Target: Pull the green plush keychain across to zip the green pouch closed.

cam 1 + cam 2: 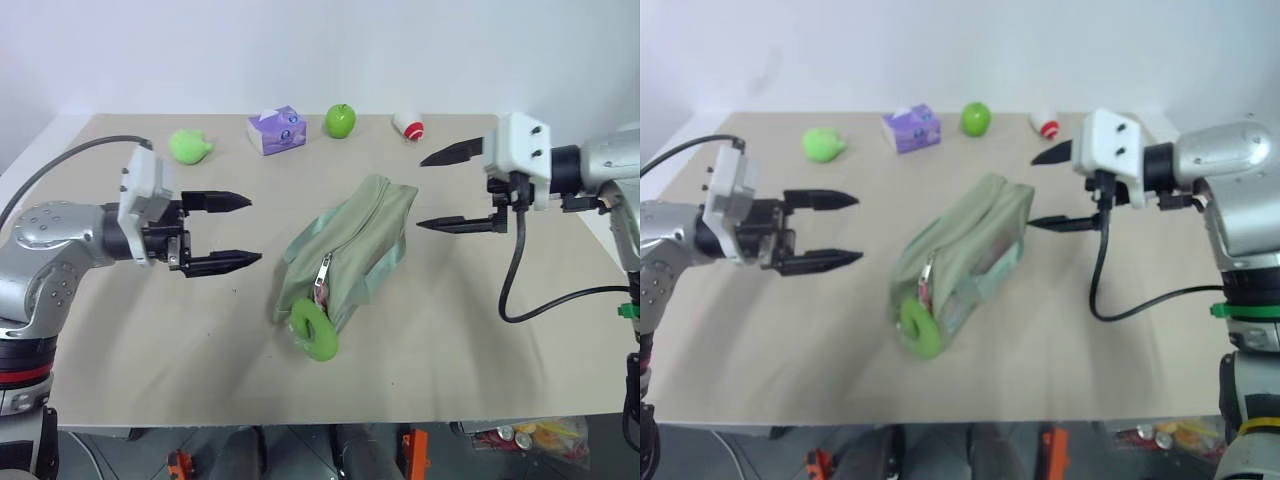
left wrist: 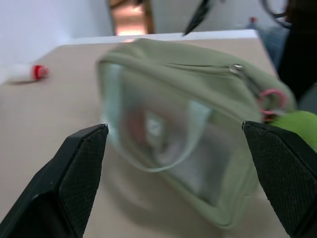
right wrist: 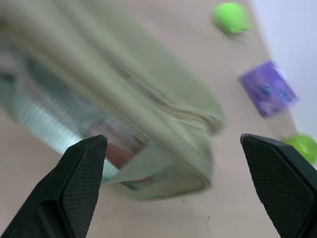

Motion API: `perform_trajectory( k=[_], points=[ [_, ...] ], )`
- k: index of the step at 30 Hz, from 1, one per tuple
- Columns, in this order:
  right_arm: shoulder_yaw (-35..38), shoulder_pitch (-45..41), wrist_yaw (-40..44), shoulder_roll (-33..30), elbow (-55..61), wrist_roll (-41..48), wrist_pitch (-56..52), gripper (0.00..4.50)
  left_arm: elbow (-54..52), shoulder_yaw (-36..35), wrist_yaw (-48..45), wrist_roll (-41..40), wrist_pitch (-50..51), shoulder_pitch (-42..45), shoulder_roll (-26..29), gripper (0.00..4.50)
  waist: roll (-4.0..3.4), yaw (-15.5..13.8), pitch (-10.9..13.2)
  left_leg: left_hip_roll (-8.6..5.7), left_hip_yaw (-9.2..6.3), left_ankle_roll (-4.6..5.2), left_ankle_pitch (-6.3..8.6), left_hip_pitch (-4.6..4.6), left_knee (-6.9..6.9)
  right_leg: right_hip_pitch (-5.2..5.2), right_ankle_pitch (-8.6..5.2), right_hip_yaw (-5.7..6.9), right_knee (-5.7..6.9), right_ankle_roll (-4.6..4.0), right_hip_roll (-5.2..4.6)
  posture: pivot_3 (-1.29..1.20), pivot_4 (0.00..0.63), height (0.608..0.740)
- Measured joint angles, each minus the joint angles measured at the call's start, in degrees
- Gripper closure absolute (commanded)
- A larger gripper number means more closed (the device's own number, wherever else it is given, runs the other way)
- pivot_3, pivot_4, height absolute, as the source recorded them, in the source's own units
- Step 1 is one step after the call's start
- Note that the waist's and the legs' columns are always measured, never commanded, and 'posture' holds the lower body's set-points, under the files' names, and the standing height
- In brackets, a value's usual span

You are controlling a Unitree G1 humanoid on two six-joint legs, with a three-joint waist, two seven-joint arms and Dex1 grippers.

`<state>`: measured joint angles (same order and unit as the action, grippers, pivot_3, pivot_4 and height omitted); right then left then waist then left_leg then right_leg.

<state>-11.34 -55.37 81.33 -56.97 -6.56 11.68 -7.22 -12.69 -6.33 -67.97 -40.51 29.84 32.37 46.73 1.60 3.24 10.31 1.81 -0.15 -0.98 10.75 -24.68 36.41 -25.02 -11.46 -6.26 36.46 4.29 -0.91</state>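
On the left, the left tool [image 1: 232,232] hangs above the beige table [image 1: 120,330], its two black fingers spread wide and pointing toward the middle, grasping nothing. Behind it, near the far edge, lies a lime-green pear-shaped blob [image 1: 189,146].

Further right along that far edge stands a small purple tissue box [image 1: 277,129], then a shiny green apple [image 1: 340,120].

In the middle of the table lies the pale sage-green soft fabric pouch [image 1: 355,245], set slantwise, its near end toward the left and its far end toward the right. Its long top zipper runs along the upper face, and the left wrist view shows a clear plastic window [image 2: 163,144] in its side. At the near end the bright lime-green fuzzy ring-shaped keychain [image 1: 313,330] hangs from the zipper pull and rests on the table against the pouch. Both tools are apart from the pouch.

Right of the apple lies a small white-and-red object [image 1: 409,126]; what it is cannot be told.

On the right, the right tool [image 1: 438,190] is released too, its fingers wide apart, pointing toward the far end of the pouch and clear of it.
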Motion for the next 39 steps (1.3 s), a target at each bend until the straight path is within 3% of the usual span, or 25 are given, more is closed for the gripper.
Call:
perform_trajectory(
  k=[9,12,13,14,22,35,39],
  points=[
    [-6.5,-6.5,7.3,6.6,-7.3,-5.3,10.9,0.02,-1.5,-0.4,1.5,-1.4,0.2,0.5,-1.5,0.0,0.0,-0.1,0.0,-0.01,0.0,0.0,0.0,0.03,0.1,-0.06,-0.02,-0.01,0.31,-0.03,0.0,0.0,0.15,0.74],
    [-8.9,-7.4,7.7,8.0,-9.4,-6.4,13.9,0.82,-1.9,-0.7,2.7,-2.2,0.2,-0.1,-2.6,0.0,0.01,-0.2,0.0,-0.02,-0.03,-0.03,-0.02,0.07,0.14,-0.08,-0.13,0.0,0.53,-0.16,0.01,0.0,0.15,0.74],
    [-10.0,-7.4,7.9,8.0,-10.2,-6.4,14.8,1.4,-2.3,-0.8,3.5,-2.3,0.2,-0.8,-2.8,0.0,0.01,-0.2,0.0,-0.02,-0.03,-0.04,-0.03,0.07,0.14,-0.08,-0.13,0.0,0.56,-0.17,0.01,0.0,0.15,0.74],
    [-10.0,-7.4,7.9,8.0,-10.2,-6.4,14.9,1.53,-2.3,-0.8,3.6,-2.3,0.2,-0.8,-2.8,0.0,0.01,-0.2,0.0,-0.02,-0.04,-0.04,-0.04,0.07,0.15,-0.08,-0.13,0.0,0.57,-0.17,0.02,0.0,0.15,0.74],
    [-15.7,-7.9,8.3,8.1,-12.9,-5.0,18.7,4.48,-3.1,-5.3,6.9,-3.4,0.1,-3.9,-3.0,0.0,0.01,-0.3,0.0,0.01,-0.06,-0.05,-0.06,0.15,0.15,-0.07,-0.14,0.01,0.65,-0.22,0.05,0.0,0.15,0.74],
    [-13.4,-9.9,8.1,12.0,-20.7,-5.8,14.0,4.48,-2.0,-7.5,10.3,-5.1,0.1,-5.0,-6.4,0.0,0.02,-0.3,0.0,0.0,-0.09,-0.32,-0.27,0.26,0.18,0.06,-0.02,0.02,0.68,-0.14,0.05,0.0,0.15,0.74],
    [-13.5,-13.3,7.4,11.8,-21.6,-9.2,5.0,4.48,-2.0,-7.4,10.9,-5.2,-0.1,-5.0,-8.4,0.0,0.01,-0.3,0.0,0.0,-0.1,-0.33,-0.33,0.22,0.17,-0.02,0.03,0.02,0.71,-0.16,0.06,0.0,0.15,0.74]
  ],
)
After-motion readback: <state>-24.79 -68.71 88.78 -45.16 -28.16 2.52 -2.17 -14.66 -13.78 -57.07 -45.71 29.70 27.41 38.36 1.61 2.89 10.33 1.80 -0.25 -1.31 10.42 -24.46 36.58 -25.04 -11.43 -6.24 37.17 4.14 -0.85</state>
